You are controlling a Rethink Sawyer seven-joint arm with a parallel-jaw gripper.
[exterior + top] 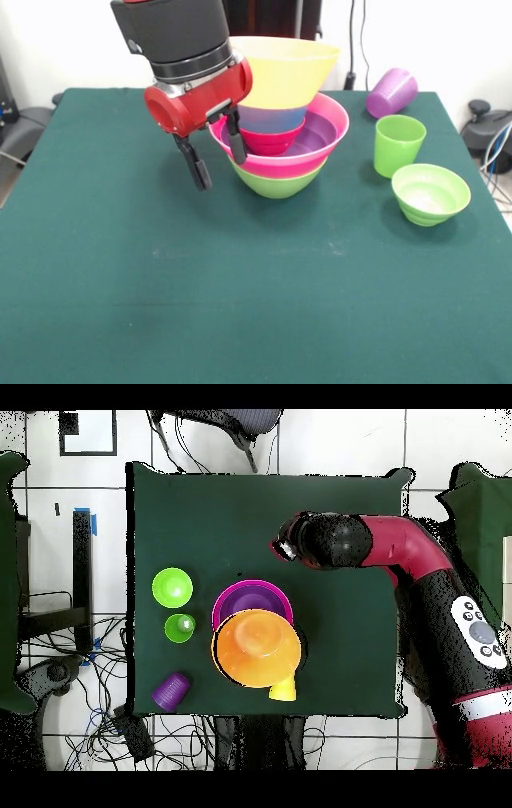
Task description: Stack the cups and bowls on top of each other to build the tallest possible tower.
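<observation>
Gripper [214,154] open and empty beside tower [280,128], lower bowls half hidden (nested), purple cup [391,92] toppled.

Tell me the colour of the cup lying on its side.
Translucent purple cup, clearest in the front view.

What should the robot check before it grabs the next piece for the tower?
1. Gripper open and empty: ok.
2. Gripper clear of the tower: cannot tell, one finger overlaps the pink bowl.
3. Orange bowl on top sits level: ok.
4. Green cup upright, standing apart: ok.
5. Purple cup upright: not ok, it lies on its side.
6. Light green bowl free to grab: ok.
</observation>
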